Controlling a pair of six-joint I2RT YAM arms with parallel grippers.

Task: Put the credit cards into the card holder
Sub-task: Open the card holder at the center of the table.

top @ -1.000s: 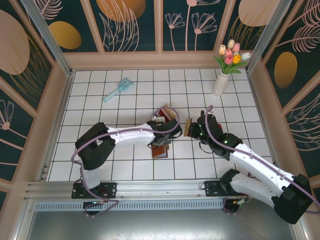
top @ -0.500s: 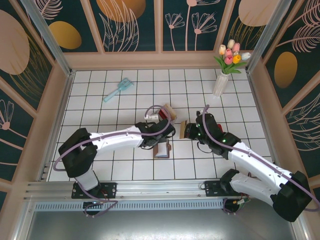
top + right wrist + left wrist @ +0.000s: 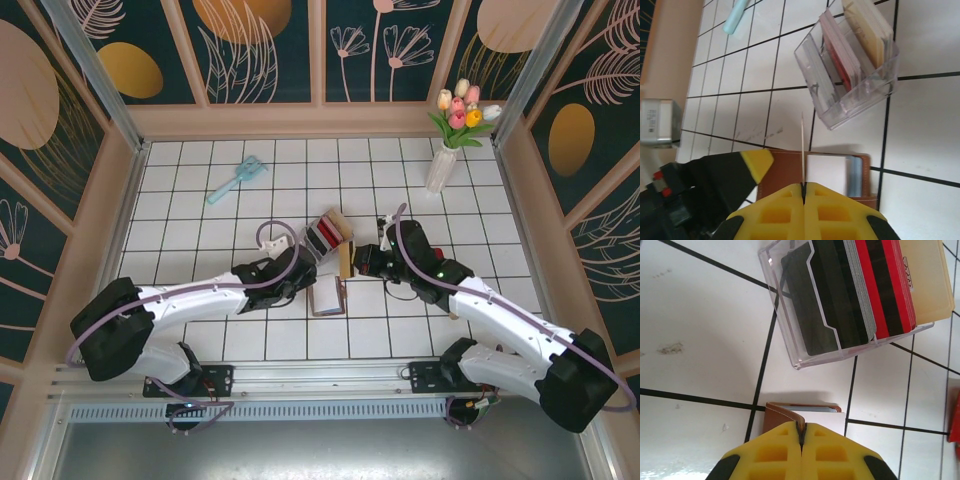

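While your right tool (image 3: 803,187) pinches the stiff, probably slippery credit card (image 3: 802,145) by its edge, your left tool (image 3: 801,432) clamps the supple card holder (image 3: 782,416), 6 o'clock of the tray (image 3: 790,347).

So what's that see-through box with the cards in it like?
The clear box looks like thin, hard plastic, open on top with low walls. It stands flat on the white tiled table, turned askew to the tile lines, just beyond the brown card holder without touching it. Inside, the cards stand on edge, packed side by side: black, grey, red, then tan.
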